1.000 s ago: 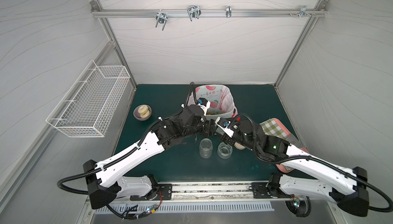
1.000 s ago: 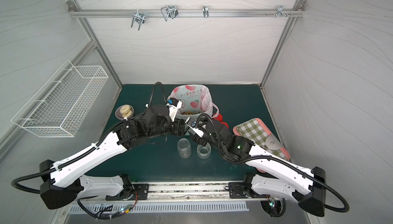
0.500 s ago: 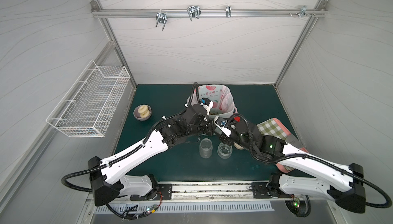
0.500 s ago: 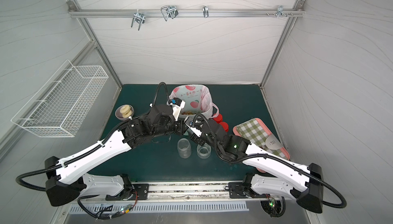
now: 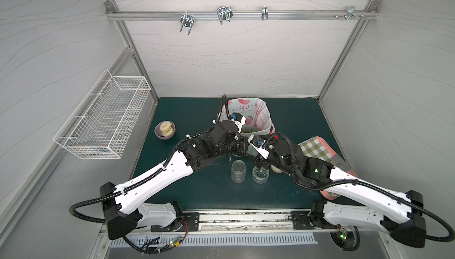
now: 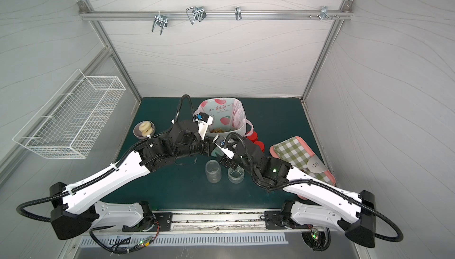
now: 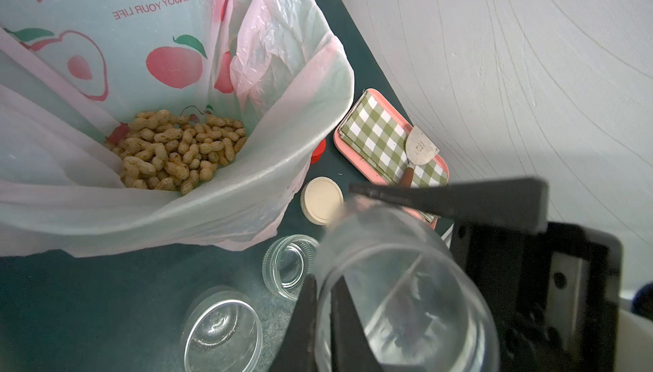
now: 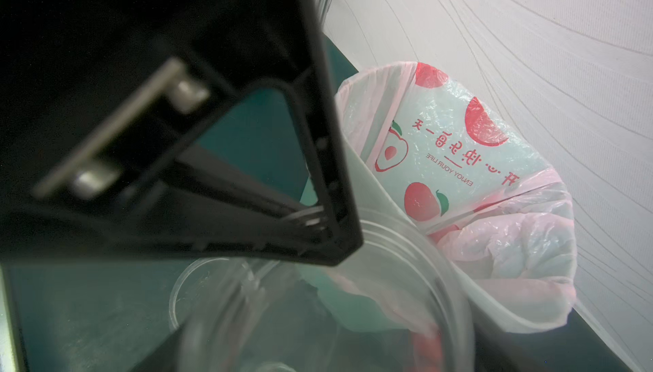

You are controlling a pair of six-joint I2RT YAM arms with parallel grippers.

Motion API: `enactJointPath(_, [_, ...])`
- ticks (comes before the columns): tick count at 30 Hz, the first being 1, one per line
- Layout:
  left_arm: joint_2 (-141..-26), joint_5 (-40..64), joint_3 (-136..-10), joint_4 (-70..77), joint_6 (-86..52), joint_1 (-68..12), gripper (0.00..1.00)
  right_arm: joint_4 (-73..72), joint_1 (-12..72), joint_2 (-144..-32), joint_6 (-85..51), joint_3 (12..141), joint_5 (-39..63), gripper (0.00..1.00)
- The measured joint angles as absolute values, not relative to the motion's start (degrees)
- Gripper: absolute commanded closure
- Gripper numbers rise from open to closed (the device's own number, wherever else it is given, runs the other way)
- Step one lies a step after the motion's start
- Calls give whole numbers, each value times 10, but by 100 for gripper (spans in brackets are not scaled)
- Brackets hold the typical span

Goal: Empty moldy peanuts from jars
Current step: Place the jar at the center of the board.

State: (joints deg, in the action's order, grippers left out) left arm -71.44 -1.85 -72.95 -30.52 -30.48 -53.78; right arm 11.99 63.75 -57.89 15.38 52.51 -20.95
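Note:
An empty clear jar (image 7: 395, 282) hangs tilted in front of the bin (image 7: 282, 161). My left gripper (image 7: 323, 282) is shut on its rim, one finger inside the glass and one outside. My right gripper (image 8: 318, 317) is open, its fingers spread wide round the same jar (image 8: 406, 282); one right finger (image 7: 448, 197) lies along the jar's side. Two more empty, lidless jars (image 5: 238, 171) (image 5: 260, 174) stand on the green mat just below the grippers. The moldy peanuts (image 7: 176, 151) lie heaped inside the pink fruit-print bag (image 6: 229, 115).
A beige lid (image 7: 321, 200) and two red lids (image 6: 254, 140) lie on the mat beside the bin. A pink tray (image 5: 317, 147) with a checked cloth and a scraper sits to the right. A bowl of ring pastries (image 5: 165, 129) is at the left, below a wire basket (image 5: 105, 120).
My left gripper moved in toward the right one and shut on the jar's rim. The right gripper's jaws spread wide.

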Motion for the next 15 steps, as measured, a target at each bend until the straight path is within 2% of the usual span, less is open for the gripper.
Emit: enactJointPath(15, [-677,-44,-729,-350,-286,-542,100,87,638,-517,158,481,-207,1])
